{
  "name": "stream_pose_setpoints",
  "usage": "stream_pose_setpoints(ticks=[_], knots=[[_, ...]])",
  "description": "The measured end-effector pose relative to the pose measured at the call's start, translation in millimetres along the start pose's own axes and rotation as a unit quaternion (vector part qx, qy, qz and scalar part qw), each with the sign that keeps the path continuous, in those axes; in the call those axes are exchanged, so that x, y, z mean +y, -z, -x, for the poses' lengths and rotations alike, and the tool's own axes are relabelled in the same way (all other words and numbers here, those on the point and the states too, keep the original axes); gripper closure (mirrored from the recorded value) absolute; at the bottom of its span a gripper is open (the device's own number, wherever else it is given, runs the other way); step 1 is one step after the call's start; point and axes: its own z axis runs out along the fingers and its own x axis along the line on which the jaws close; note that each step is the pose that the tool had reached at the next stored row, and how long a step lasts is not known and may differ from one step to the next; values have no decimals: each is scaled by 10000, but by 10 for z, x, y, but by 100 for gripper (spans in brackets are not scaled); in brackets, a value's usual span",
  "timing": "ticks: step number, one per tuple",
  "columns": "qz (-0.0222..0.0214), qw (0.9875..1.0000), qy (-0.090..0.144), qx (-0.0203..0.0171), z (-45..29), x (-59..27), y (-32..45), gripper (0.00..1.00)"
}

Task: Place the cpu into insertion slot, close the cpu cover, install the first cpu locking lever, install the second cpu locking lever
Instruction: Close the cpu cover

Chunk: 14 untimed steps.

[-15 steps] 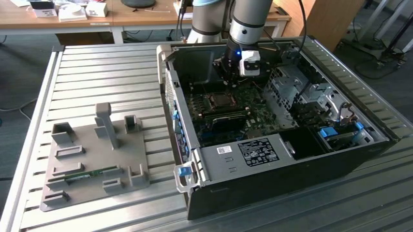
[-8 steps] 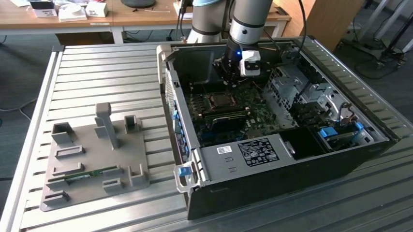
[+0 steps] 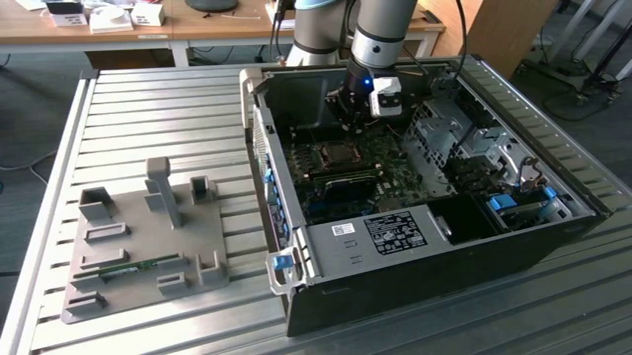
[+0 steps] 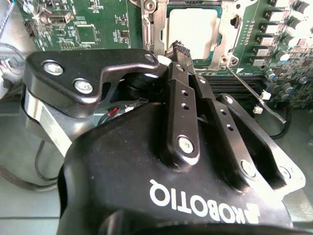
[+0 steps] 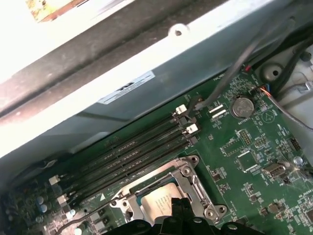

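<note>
Though at cpu (image 4: 193, 29) edge, claw (image 4: 177, 49) uncrowded.

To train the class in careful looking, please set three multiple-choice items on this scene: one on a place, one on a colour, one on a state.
1. Where is the cpu?
A. in a person's hand
B. on the floor
C. in the insertion slot

2. What colour is the circuit board?
A. green
B. blue
C. red

3. How is the computer case?
A. upright with all its sides shut
B. lying flat with its side open
C. wrapped in foil

Answers:
1 C: in the second wrist view its pale face sits inside the socket's metal rim, just past the gripper.
2 A: the board is green in both wrist views.
3 B: the exterior view looks down through the open side onto the board.
</note>
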Motion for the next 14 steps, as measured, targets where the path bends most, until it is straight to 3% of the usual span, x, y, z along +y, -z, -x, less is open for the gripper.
stream_pose_setpoints(ticks=[14], knots=[[-2, 10000, 88, 2, 0, 0, 0, 89]])
